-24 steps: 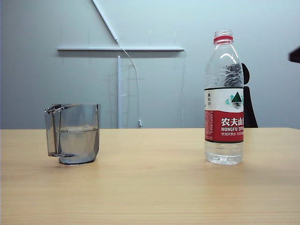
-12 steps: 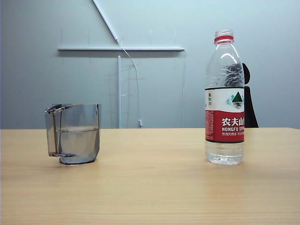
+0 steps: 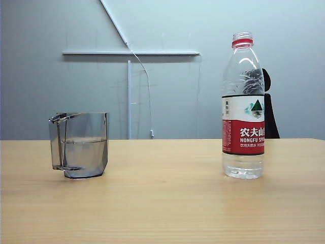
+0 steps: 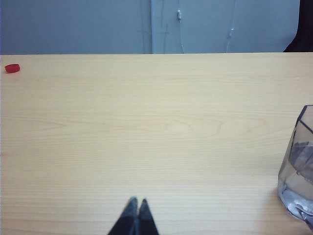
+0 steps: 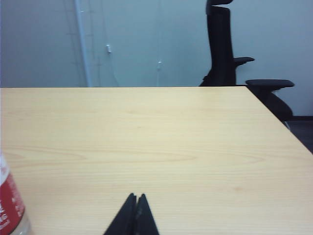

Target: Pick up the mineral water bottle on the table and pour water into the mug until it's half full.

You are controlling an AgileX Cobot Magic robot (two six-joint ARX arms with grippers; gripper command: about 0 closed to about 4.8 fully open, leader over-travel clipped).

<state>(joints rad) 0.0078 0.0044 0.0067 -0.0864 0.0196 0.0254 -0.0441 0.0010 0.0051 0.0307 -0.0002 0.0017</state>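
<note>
Two vessels stand well apart on the table (image 3: 167, 203): the mineral water bottle (image 3: 243, 109) upright on the right side of the exterior view, its long axis vertical, uncapped at the mouth with only the red neck ring showing, and the mug (image 3: 79, 145) on the left side, handle turned toward the camera. Water (image 3: 84, 152) sits in the mug at roughly half its height, while the bottle shows only a shallow remainder below its label, so the pour appears to be done and the bottle set back down. Neither arm shows in the exterior view. The right gripper (image 5: 136, 198) has its two dark fingertips pressed together with nothing between them, low over bare wood; the bottle (image 5: 11, 205) appears only as a sliver of red label at the edge of the right wrist view, off to one side of the closed tips and not between them. The left gripper (image 4: 138, 203) is likewise closed and empty, with the mug (image 4: 298, 171) off to its side at the frame's edge. A small red cap (image 4: 12, 68) lies far off near the table's back edge. Should any further pouring be wanted, the right arm is judged the nearer one to the bottle, and its jaws would need to open and swing sideways toward that vertical body.
</note>
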